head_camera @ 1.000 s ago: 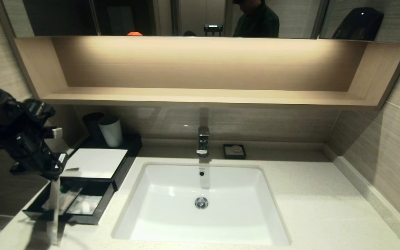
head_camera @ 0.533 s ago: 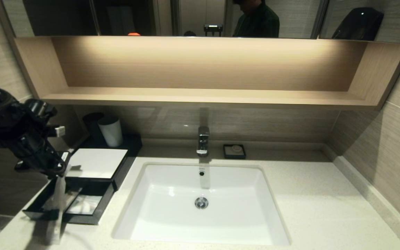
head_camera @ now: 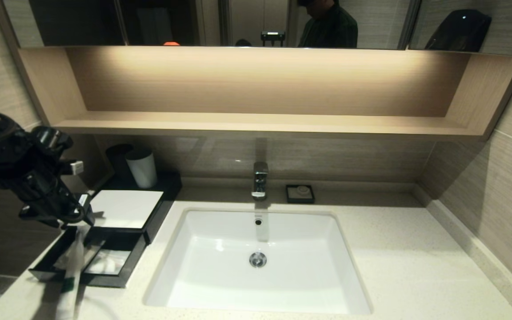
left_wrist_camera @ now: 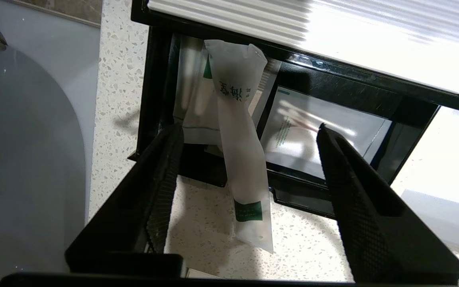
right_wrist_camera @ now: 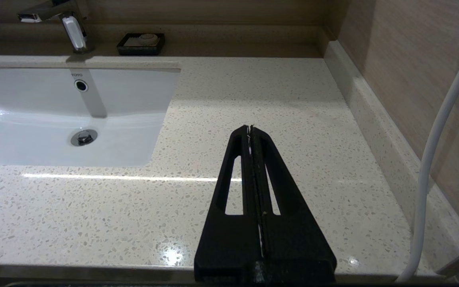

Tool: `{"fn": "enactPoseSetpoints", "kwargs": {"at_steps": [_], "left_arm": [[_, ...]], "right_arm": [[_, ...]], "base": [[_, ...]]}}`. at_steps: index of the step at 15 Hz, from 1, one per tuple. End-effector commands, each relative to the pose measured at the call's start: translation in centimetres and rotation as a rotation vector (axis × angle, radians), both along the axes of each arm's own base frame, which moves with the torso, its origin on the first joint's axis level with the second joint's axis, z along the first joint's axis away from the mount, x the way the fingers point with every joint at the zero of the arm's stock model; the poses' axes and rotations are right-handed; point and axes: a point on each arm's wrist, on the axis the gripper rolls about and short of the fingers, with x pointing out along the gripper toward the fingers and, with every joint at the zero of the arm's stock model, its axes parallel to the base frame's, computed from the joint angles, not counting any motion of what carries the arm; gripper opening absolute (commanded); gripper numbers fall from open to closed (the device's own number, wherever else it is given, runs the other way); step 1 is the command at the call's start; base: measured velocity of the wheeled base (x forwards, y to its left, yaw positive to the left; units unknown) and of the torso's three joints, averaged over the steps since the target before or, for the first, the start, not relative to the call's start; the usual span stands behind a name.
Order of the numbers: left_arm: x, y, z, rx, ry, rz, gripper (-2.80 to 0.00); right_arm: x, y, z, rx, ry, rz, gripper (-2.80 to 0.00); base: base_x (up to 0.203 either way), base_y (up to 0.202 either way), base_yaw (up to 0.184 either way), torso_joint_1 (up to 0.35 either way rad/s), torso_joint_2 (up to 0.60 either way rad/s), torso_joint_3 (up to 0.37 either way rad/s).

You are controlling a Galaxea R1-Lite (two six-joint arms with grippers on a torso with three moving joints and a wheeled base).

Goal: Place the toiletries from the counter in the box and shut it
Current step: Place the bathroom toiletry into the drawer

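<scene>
My left gripper (left_wrist_camera: 249, 131), fingers spread, hovers over the low black box's (left_wrist_camera: 412, 95) open front drawer at the speckled beige counter's (left_wrist_camera: 122, 79) left edge; a long pale plastic-wrapped packet (left_wrist_camera: 243, 159) straddles the drawer's front rim, and I reckon it needs nudging fully inside before closing. Right gripper (right_wrist_camera: 250, 131) parked, fingers together.

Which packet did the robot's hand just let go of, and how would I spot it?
Start at the white basin, then look left to the black box with its drawer pulled open. The long pale packet lies across the drawer's front edge, one end inside, the green-banded end out over the speckled counter. The other packets lie wholly inside.
</scene>
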Motion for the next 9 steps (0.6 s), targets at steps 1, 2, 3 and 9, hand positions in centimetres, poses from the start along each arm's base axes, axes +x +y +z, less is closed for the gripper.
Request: {"fn": "enactPoseSetpoints", "kwargs": {"at_steps": [1,2,3,9], "left_arm": [[-1.0,-0.2,1.3,0.004,-0.027,0.003,0.00],[-1.8,-0.3,1.7,0.003,-0.027,0.004,0.00],[-2.7,-0.5,1.8,0.000,-0.018,0.006,0.00],[-8.1,-1.7,-1.0,-0.045,0.173,0.013,0.00]], "right_arm": [[0.0,0.0,0.0,0.000,0.000,0.001,-2.80],[0.0,0.0,0.0,0.000,0.000,0.000,-2.80],[0.0,0.0,0.0,0.000,0.000,0.000,-2.80],[0.0,0.0,0.0,0.000,0.000,0.001,-2.80]], "base": [[0.000,0.000,0.000,0.000,0.00,0.000],[0.000,0.000,0.000,0.000,0.00,0.000],[0.000,0.000,0.000,0.000,0.00,0.000],[0.000,0.000,0.000,0.000,0.00,0.000]]}}
